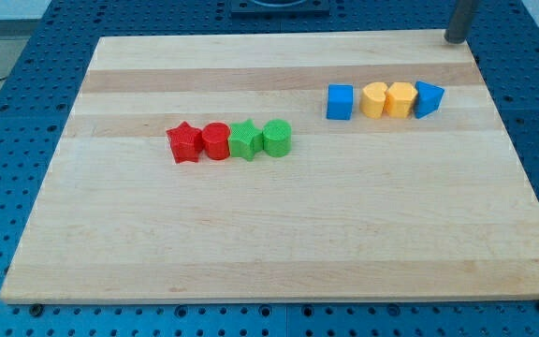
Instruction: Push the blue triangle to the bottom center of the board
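The blue triangle (428, 98) sits at the view's upper right of the wooden board (279, 243), at the right end of a row. Touching its left side is a yellow block (400, 99), then another yellow block (374, 99), then, a little apart, a blue cube (341, 102). My tip (456, 38) is at the board's top right corner, above and slightly right of the blue triangle, clear of all blocks.
A second row lies left of centre: a red star (184, 142), a red cylinder (215, 141), a green star (244, 139) and a green cylinder (277, 138). A blue perforated table (26, 112) surrounds the board.
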